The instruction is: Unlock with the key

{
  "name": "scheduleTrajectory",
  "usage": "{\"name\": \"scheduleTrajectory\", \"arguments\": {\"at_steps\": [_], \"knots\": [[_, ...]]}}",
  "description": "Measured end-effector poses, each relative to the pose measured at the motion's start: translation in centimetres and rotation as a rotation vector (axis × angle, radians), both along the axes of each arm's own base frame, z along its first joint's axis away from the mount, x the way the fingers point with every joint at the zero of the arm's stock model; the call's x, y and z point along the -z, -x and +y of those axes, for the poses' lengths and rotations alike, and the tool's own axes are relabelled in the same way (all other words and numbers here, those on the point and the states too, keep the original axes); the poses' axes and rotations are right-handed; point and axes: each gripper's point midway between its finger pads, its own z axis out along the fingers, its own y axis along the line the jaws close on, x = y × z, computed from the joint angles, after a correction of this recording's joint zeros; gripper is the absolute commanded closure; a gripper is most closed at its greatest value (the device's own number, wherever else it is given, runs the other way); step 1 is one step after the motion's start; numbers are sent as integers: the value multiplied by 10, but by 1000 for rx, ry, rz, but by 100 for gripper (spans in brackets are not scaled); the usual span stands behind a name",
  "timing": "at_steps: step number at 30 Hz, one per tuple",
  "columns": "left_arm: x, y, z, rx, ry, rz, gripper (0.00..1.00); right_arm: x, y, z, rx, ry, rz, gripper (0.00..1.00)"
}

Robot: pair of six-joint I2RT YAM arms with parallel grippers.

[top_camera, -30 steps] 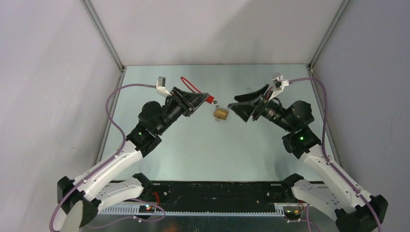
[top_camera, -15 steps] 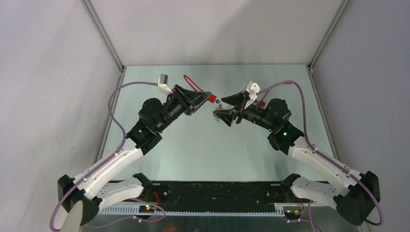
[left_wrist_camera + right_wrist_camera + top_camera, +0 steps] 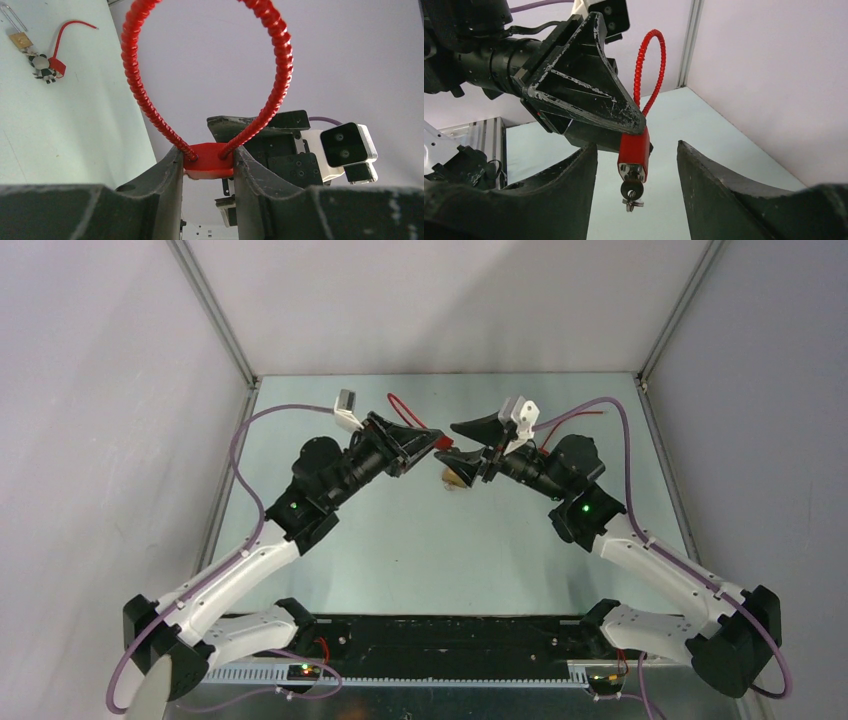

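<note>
Overhead, right claw partly hides brass padlock.

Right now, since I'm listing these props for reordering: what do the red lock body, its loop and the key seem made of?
Red lock body: likely plastic, smooth even matte red. Loop: ribbed red sleeve, probably plastic over cable; core hidden. Key: looks metal, dark with glints, too small to be sure.

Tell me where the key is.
Right wrist view, centre: the key sticks out of the bottom of the red lock pinched by the left claw, between the open fingers of the right claw.
</note>
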Motion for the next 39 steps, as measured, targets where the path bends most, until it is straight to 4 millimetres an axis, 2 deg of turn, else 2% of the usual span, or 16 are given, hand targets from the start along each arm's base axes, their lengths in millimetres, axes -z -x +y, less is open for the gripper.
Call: {"name": "scheduleTrajectory", "arguments": {"at_steps": [3, 5, 7, 10, 11, 13, 14, 15, 16, 18, 20, 22, 25, 30, 35, 39], "knots": [[-2, 0, -2, 9, 1, -2, 100, -4, 1, 1, -12, -3, -11, 48], [-2, 1, -2, 13, 1, -2, 100, -4, 1, 3, -16, -1, -12, 57], [-4, 0, -3, 16, 1, -3, 100, -2, 0, 4, -20, 3, -9, 70], [-6, 0, -3, 16, 2, -6, 99, 1, -1, 6, -23, 11, -10, 97], [-6, 0, -3, 16, 2, -5, 97, 1, -1, 5, -21, 12, -12, 100], [-5, 0, -3, 14, 0, 0, 83, 1, -2, 4, -18, 16, -15, 100], [-5, 0, -3, 14, -1, 2, 69, 1, -3, 4, -18, 17, -14, 100], [-5, 0, -3, 13, -3, 1, 62, 1, -3, 3, -18, 14, -11, 100], [-6, -1, -3, 11, -3, 0, 49, 1, -4, 2, -16, 10, -6, 100], [-6, -1, -1, 6, -6, -6, 33, -1, -5, 1, -21, -4, 9, 100], [-7, -2, 3, -10, -16, -17, 24, -3, -6, -3, -17, -22, 29, 100], [-11, -2, 11, -40, -20, -29, 19, -7, -7, -7, -10, -37, 37, 100], [-16, 1, 21, -74, -32, -43, 17, -14, -5, -11, -7, -58, 38, 100], [-22, 5, 30, -96, -56, -39, 27, -19, -1, -13, -13, -77, 34, 100], [-32, 8, 31, -90, -70, -26, 38, -16, 2, -11, -19, -74, 43, 100], [-44, 8, 30, -85, -67, -29, 42, -14, 5, -7, -27, -70, 49, 100]]}}
